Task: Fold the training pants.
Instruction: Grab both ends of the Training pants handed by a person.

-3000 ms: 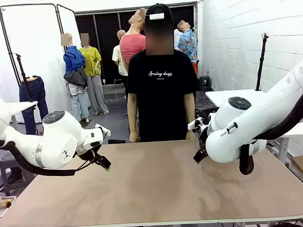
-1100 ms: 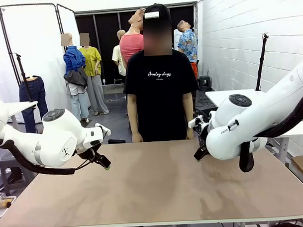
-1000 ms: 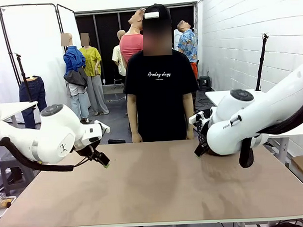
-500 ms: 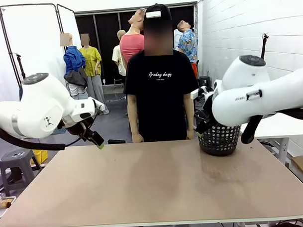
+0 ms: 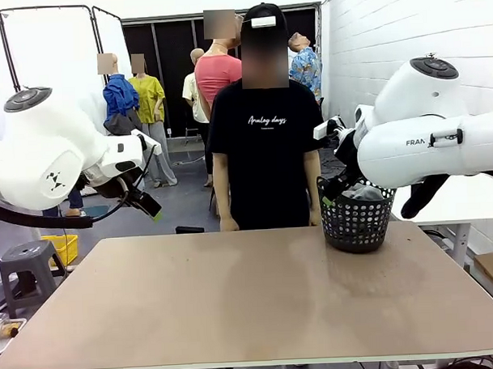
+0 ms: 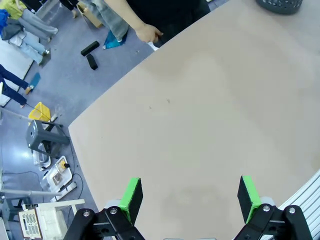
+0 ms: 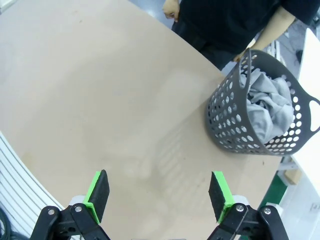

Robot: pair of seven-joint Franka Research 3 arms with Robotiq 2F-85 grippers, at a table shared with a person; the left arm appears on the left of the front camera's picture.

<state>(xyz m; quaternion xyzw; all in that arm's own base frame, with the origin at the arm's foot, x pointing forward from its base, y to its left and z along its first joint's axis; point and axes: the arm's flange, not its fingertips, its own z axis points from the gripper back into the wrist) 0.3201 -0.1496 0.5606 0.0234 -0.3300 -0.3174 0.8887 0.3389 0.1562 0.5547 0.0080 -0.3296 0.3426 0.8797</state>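
Observation:
The training pants (image 7: 265,107) are a crumpled light grey bundle inside the black mesh basket (image 7: 235,125), which stands at the table's far right (image 5: 357,225); a bit of grey cloth (image 5: 362,193) shows above its rim. My right gripper (image 7: 157,192) is open, raised above the table and short of the basket; from the front it (image 5: 332,199) overlaps the left part of the basket's rim. My left gripper (image 6: 187,197) is open and empty, high over the table's left side, seen from the front (image 5: 148,206) above the far left edge.
A person in a black T-shirt (image 5: 265,143) stands at the far edge, hands (image 6: 147,34) down by the table's rim. The brown tabletop (image 5: 250,298) is bare apart from the basket. A grey stool (image 5: 23,269) and a yellow box stand on the floor to the left.
Both arms have lifted from just over the tabletop to well above it. The right arm's rise has uncovered the basket behind it. The person has barely moved.

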